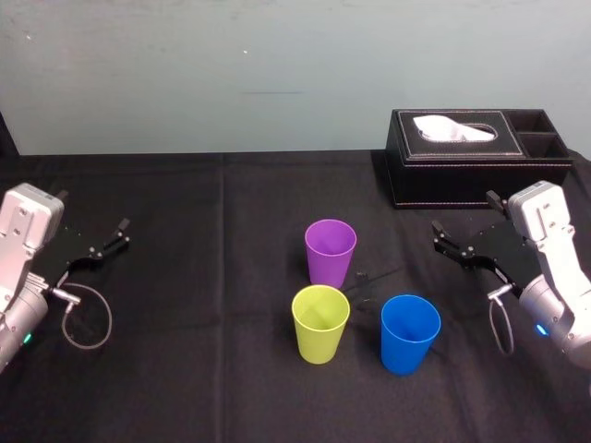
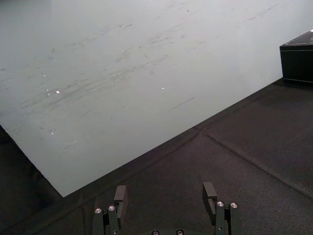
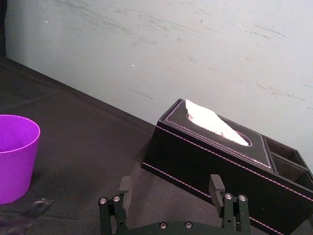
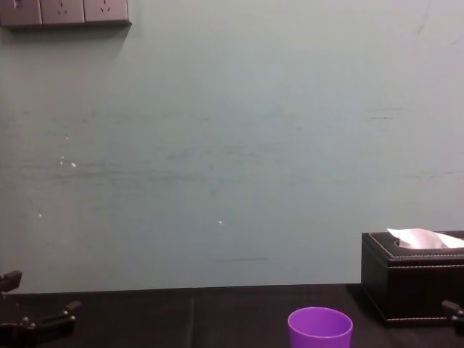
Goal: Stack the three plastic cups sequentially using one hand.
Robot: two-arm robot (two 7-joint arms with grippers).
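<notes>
Now, right black gripper (image 3: 169,183): spread wide, empty.
Left black gripper (image 2: 165,190): spread wide, empty, parked.
Head view: purple tapered plastic cup (image 1: 330,251), yellow-green cup (image 1: 319,323), blue cup (image 1: 409,332), separate.
Chest view: purple cup, black tissue box (image 4: 413,279).

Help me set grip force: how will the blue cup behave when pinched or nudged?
The blue cup looks empty and thin-walled, so probably light. Its smooth taper may slip when pinched. Standing on its narrower base, a push near the rim could tip it.
</notes>
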